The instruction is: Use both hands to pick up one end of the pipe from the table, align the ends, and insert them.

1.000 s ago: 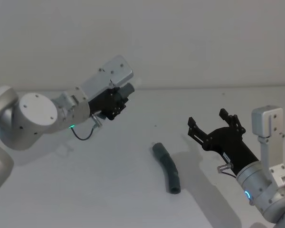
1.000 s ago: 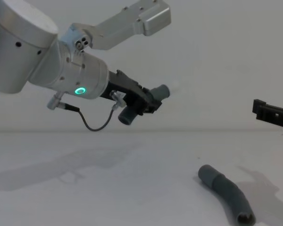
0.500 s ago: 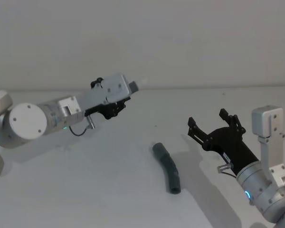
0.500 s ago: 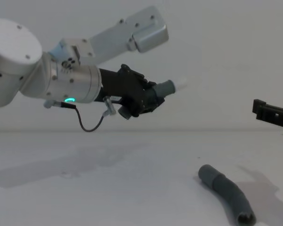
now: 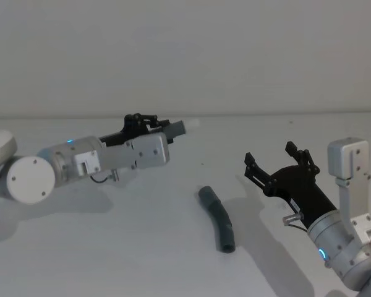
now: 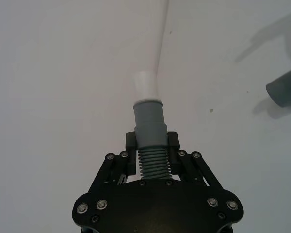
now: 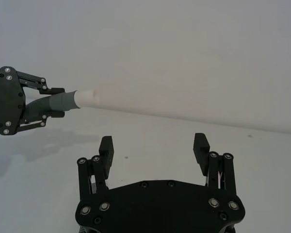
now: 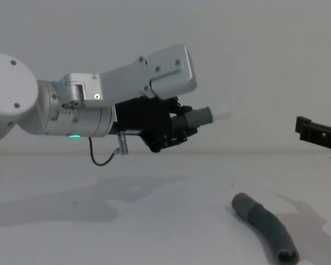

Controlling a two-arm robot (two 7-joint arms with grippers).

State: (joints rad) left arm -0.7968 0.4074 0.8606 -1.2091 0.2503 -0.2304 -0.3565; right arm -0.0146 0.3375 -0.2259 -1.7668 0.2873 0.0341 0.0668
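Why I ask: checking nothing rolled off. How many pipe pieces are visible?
2. One pipe piece is held in the left gripper above the table; the other lies on the table near the open right gripper.

Head view: you look forward and down from above onto the table (image 5: 111,247), at mid distance. Chest view: lower, you look nearly level across it, close to the left gripper (image 8: 176,127). Left wrist view: you sight along that gripper, very near the held pipe piece (image 6: 149,126). Right wrist view: you look over the right gripper (image 7: 153,143) toward that same piece. Head and chest views share the lying pipe piece (image 5: 217,216).
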